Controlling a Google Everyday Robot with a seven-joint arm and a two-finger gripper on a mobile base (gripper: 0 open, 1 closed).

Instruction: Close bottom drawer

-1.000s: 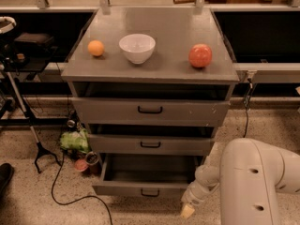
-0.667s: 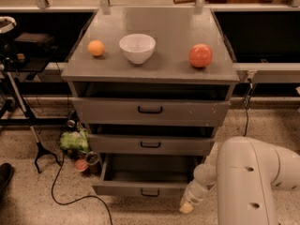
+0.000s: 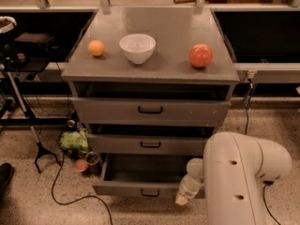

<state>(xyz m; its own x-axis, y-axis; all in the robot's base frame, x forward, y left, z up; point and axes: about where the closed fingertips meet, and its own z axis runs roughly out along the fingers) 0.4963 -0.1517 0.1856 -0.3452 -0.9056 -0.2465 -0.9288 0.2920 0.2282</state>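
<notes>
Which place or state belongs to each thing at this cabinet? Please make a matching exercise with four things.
Things:
1. orange fruit
2. white bowl
3. bottom drawer
4. tool

Places or states:
a. pulled out, open
b. low, by the right end of the bottom drawer's front, as seen in the view
c. on the cabinet top, nearest its left edge in the view
d. on the cabinet top, between the orange fruit and the red fruit

Pairs: 1-c, 2-d, 3-a, 4-b.

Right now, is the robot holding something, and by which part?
No hold shows. The gripper is by the right end of the open bottom drawer, not at its handle. Whether it touches, I cannot tell.
</notes>
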